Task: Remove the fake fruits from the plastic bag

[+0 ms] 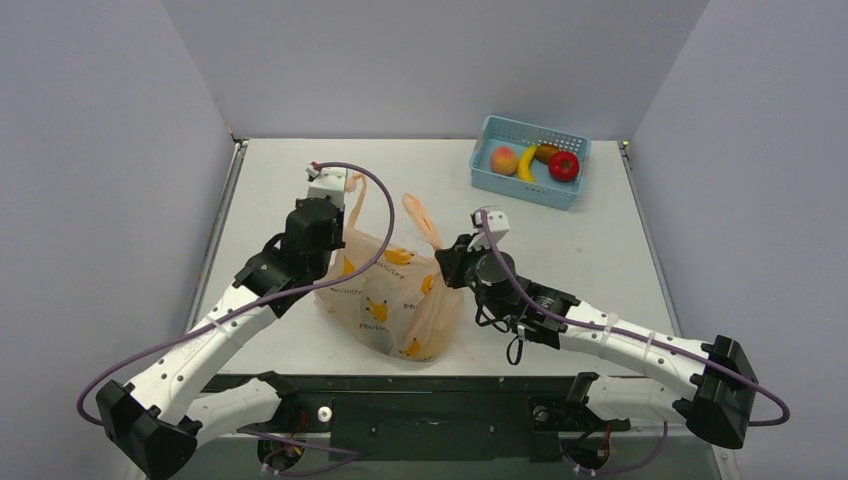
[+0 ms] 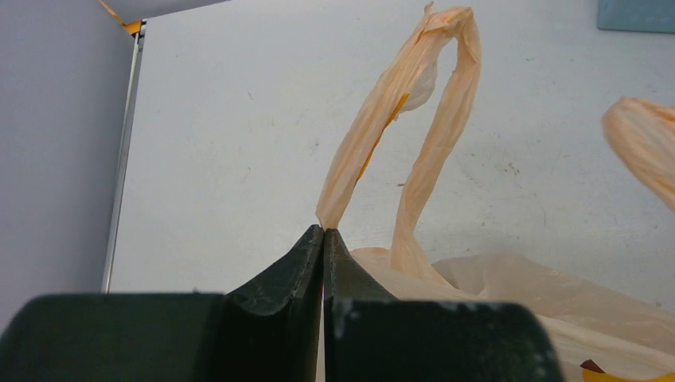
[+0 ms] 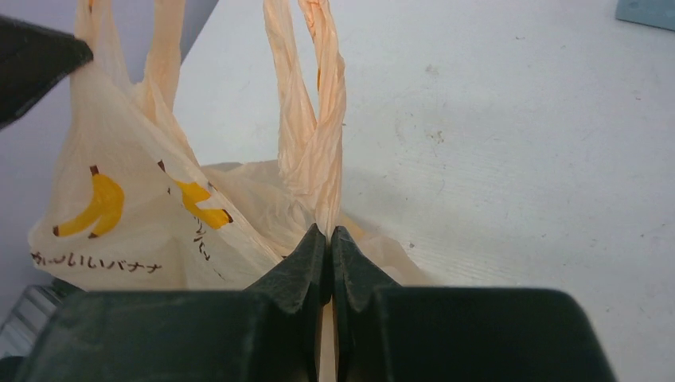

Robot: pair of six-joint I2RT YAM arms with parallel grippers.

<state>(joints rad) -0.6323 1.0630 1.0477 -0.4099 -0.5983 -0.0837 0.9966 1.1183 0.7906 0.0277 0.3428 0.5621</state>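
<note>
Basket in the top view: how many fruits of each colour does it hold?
Peach fruit: 1
Yellow banana: 1
Brownish fruit: 1
Red fruit: 1
Total in basket: 4

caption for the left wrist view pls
Left gripper pinching one handle of the plastic bag on the white table.
</note>
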